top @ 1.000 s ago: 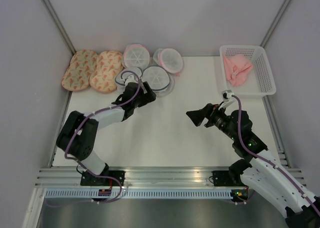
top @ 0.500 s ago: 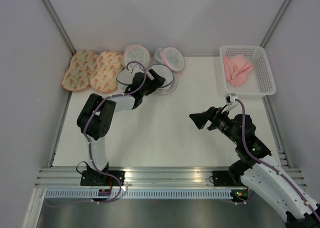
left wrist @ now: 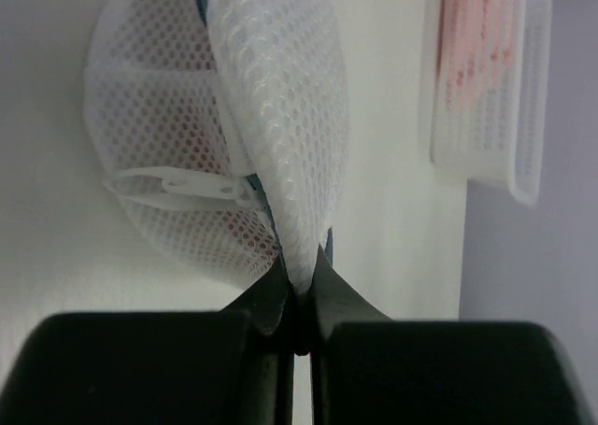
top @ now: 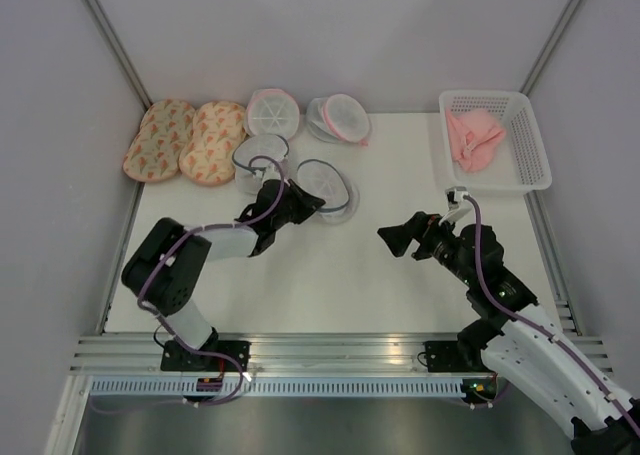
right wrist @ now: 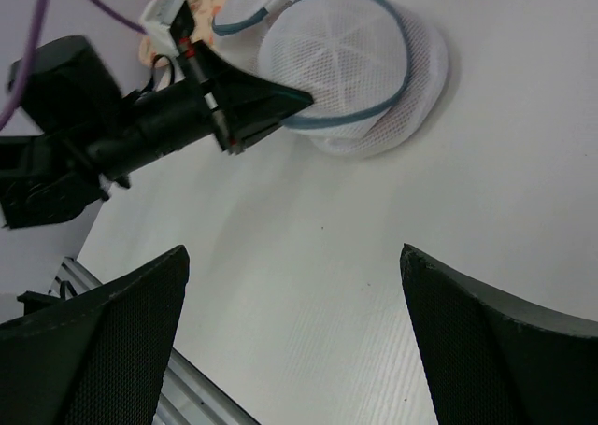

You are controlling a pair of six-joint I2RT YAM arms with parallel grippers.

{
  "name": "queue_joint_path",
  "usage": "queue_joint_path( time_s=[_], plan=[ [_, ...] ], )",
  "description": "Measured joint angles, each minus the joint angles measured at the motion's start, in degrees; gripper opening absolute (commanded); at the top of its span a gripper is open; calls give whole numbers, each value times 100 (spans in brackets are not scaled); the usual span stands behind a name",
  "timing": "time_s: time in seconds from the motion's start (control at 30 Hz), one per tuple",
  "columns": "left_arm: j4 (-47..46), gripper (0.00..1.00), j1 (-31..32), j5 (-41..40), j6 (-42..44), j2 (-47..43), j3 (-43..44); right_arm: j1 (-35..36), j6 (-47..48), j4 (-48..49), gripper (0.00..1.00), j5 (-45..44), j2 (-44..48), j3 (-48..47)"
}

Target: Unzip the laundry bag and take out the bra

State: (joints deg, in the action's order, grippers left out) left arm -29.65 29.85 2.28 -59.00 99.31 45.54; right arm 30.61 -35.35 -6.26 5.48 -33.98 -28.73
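Observation:
The laundry bag (top: 330,187), white mesh with a blue-grey rim and white ribs, lies on the table left of centre. My left gripper (top: 308,203) is shut on the mesh at its near edge; in the left wrist view the fingertips (left wrist: 299,280) pinch a fold of the bag (left wrist: 276,98). The bra shows only as a reddish tint through the mesh (left wrist: 192,140). My right gripper (top: 393,237) hovers open to the right of the bag, nothing between its fingers. The right wrist view has the bag (right wrist: 350,61) and the left gripper (right wrist: 301,98) ahead of my right gripper (right wrist: 291,257).
A second blue-rimmed mesh bag (top: 258,158) lies just behind the left arm. Two pink-rimmed bags (top: 272,112) (top: 340,118) and two peach patterned pads (top: 185,140) line the back. A white basket (top: 537,145) at the back right holds a pink cloth (top: 473,138).
My left gripper reached over the bag, shut on its mesh edge and drew back, dragging the bag toward the near side. The right arm has barely shifted.

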Motion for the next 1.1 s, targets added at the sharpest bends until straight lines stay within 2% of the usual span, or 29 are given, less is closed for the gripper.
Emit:
queue_joint_path(
  time_s=[0.07, 0.2, 0.33, 0.47, 0.63, 0.9, 1.1],
  plan=[
    [79, 2, 393, -149, -184, -695, -560, 0, -13, -33, 98, -68, -144, -2],
    [120, 2, 1659, -955, -809, -2011, -1648, 0, -166, -22, 98, -94, -667, -4],
    [258, 2, 2599, -1912, -1456, -2490, -2350, -2, -743, 645, 98, 404, -1357, 232],
    [289, 2, 2730, -2647, -2009, -2411, -2520, 37, -1429, 1550, 98, 977, -1558, 885],
    [195, 2, 2828, -3215, -2426, -2151, -2518, 140, -1751, 1550, 98, 1228, -1521, 981],
    [-166, 2, 3143, -3652, -2914, -1910, -2518, 203, -2931, 2374, 91, 1484, -1440, 1644],
    [-577, 2, 3392, -3672, -2859, -2304, -2730, 267, -3458, 2861, 89, 1563, -1714, 1762]
  ],
)
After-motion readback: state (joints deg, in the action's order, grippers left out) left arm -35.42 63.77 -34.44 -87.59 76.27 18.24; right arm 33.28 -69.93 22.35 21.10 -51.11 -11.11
